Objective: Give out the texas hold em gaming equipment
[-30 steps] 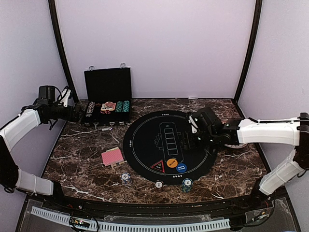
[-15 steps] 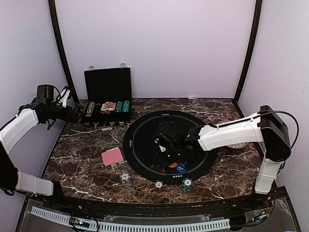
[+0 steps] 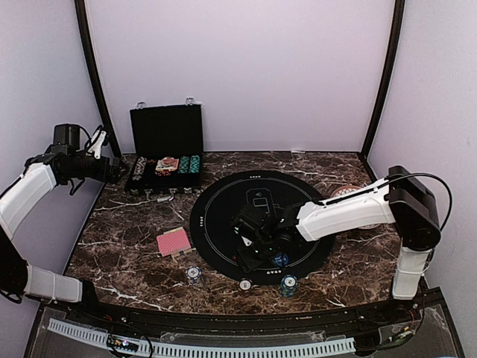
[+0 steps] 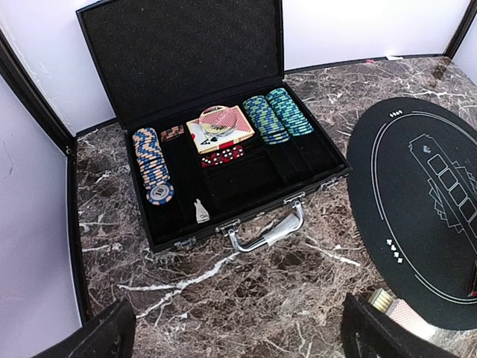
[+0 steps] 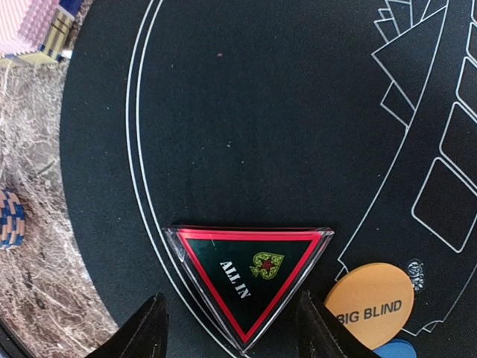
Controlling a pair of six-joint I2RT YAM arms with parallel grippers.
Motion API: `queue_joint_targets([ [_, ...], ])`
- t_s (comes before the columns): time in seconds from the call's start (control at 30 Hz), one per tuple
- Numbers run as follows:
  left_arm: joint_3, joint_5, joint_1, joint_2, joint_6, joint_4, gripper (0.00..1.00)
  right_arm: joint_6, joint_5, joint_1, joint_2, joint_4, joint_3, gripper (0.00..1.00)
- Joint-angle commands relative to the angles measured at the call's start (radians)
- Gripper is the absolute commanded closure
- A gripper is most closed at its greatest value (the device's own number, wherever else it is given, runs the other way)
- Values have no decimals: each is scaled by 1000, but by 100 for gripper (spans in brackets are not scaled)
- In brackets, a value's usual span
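Note:
On the black round mat [image 3: 223, 209] lies a clear triangular "ALL IN" marker [image 5: 250, 287] with a red border. My right gripper [image 5: 232, 332] hangs low over it, open, one finger on each side of its near corner. An orange "BIG BLIND" disc [image 5: 370, 304] and the edge of a blue disc [image 5: 395, 349] lie just to its right. Red-backed cards [image 3: 173, 242] rest on the marble left of the mat. Two chip stacks [image 3: 194, 275] [image 3: 288, 284] and a white chip [image 3: 245, 284] sit at the mat's near rim. My left gripper [image 4: 238, 339] is open above bare marble, in front of the case.
The black hinged case [image 4: 246, 195] stands open at the back left, holding rows of chips [image 4: 153, 160] [image 4: 276, 115], cards [image 4: 220, 128] and red dice. A patterned plate [image 3: 344, 192] peeks out behind my right arm. Dark poles and purple walls close in the table.
My right arm has swung from the mat's right side across to its near left part and come down over the triangle, its jaws narrowing a little. The left arm has barely moved.

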Motion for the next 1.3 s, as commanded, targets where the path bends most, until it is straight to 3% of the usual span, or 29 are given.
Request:
queue_joint_targets([
  [0.0, 41, 29, 7, -28, -19, -29, 1, 1, 12, 10, 18, 15, -9, 41],
  [0.23, 51, 48, 6, -29, -30, -29, 1, 8, 14, 13, 17, 19, -27, 47],
  [0.37, 55, 48, 7, -28, -25, -34, 1, 8, 20, 14, 38, 22, -13, 58],
  [0.83, 80, 53, 6, -50, -10, -67, 1, -17, 61, -8, 177, 28, 165, 62],
  [1.27, 86, 64, 7, -53, 1, -109, 1, -110, 37, -111, 433, 12, 560, 66],
])
